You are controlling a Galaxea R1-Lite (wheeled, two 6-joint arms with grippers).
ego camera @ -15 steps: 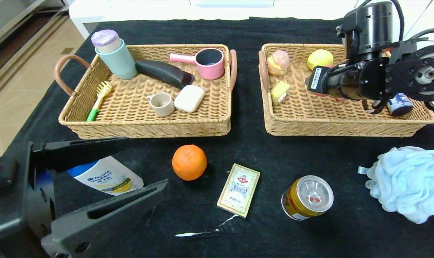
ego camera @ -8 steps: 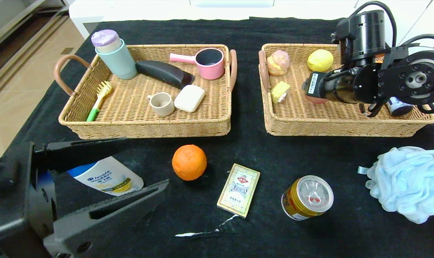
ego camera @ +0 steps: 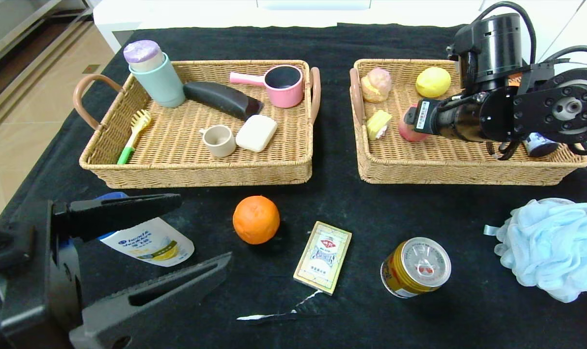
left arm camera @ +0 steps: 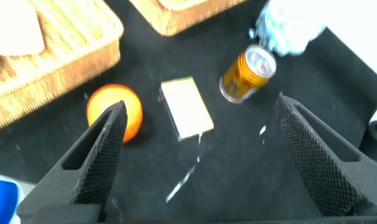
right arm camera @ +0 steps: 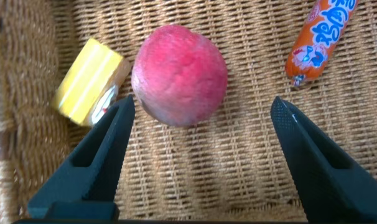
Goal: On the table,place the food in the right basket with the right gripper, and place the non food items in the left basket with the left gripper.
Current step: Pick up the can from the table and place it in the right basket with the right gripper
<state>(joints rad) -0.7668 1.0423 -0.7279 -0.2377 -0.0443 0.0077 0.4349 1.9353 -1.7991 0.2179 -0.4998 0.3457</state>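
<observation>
The right gripper (right arm camera: 201, 162) hangs wide open over the round pink-red peach (right arm camera: 179, 74) lying in the right tan wicker basket (ego camera: 468, 167); the left gripper (left arm camera: 204, 155) is open too.

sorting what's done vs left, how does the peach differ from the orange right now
The peach is pink-red and lies inside the right basket, beside a yellow wrapped piece; the orange is bright orange and sits on the black table, in front of the left basket. The right end effector hangs open over the peach; nothing is over the orange. Both are round, similar-sized fruit, not gripped.
</observation>
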